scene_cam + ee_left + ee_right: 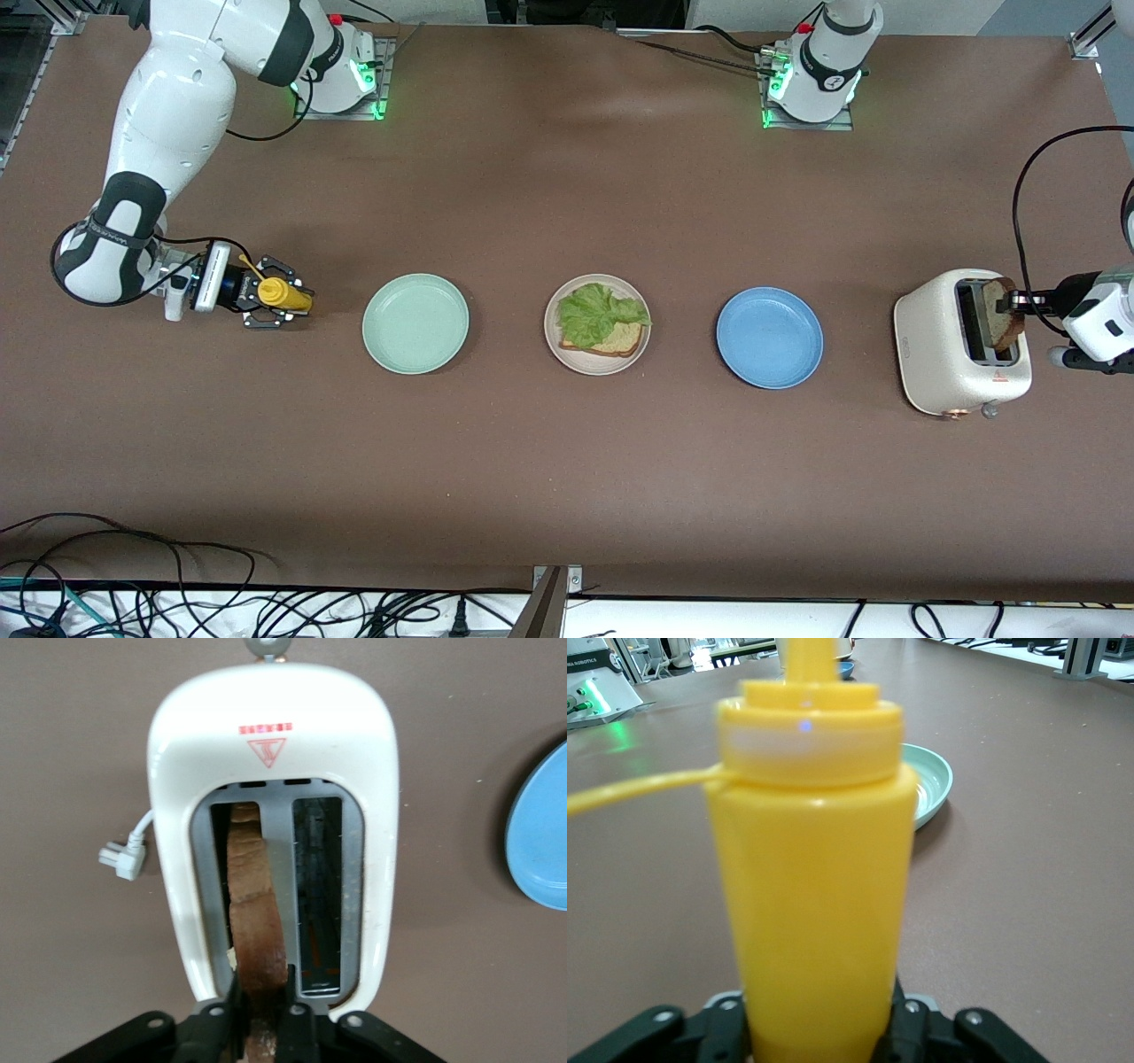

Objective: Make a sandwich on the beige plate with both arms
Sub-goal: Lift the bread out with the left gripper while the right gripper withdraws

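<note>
The beige plate [563,353] sits mid-table and holds one bread slice [625,339] with a ruffled lettuce leaf [598,312] lying on top of it. A second bread slice [1008,312] [255,904] stands on edge in a slot of the white toaster [943,354] [266,726] at the left arm's end. My left gripper [1019,303] [261,1020] is closing on that slice's top edge. At the right arm's end, my right gripper [297,297] [819,1032] is low at the table, around a yellow squeeze bottle [283,293] [811,886].
A mint-green plate [415,322] [935,784] lies between the bottle and the beige plate. A blue plate [769,337] [545,833] lies between the beige plate and the toaster. The toaster's white plug [120,858] rests on the table beside it.
</note>
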Robot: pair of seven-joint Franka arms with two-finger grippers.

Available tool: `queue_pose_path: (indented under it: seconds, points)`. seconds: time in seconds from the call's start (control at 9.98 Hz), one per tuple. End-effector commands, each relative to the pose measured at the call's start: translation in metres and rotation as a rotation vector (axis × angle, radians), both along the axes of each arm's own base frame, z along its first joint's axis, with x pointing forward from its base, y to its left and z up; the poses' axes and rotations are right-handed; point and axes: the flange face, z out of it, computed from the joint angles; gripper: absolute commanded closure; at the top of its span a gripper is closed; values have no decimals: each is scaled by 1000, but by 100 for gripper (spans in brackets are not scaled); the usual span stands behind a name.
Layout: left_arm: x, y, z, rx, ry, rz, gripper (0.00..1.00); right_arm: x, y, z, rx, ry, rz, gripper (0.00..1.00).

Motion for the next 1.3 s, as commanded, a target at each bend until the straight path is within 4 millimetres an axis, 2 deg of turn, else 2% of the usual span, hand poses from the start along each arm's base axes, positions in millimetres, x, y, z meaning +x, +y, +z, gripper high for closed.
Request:
queue_pose_path:
  seconds: [0.0, 0.2, 0.5, 0.7, 0.8, 1.0, 1.2]
  points:
    - [-7, 3, 32, 51, -4, -32, 100, -2, -6, -9, 47, -13, -22, 10]
    - [-10, 0, 46, 53, -2, -30, 100, -8, -17, -18, 68, -2, -41, 0]
    - [-10, -8, 70, 56, 7, -31, 100, -13, -43, -15, 56, 31, -56, 0]
    - [-5, -25, 106, 55, 12, -46, 100, -14, -74, -9, 29, 69, -49, 0]
    - [-1, -49, 125, 50, 21, -75, 100, -12, -93, -1, 10, 104, -45, 0]
    - [4, -127, 143, 23, 58, -184, 100, 7, -131, 31, -4, 227, -20, 0]
    - [6, -203, 138, -88, 58, -264, 100, 33, -162, 74, -57, 346, -15, 0]
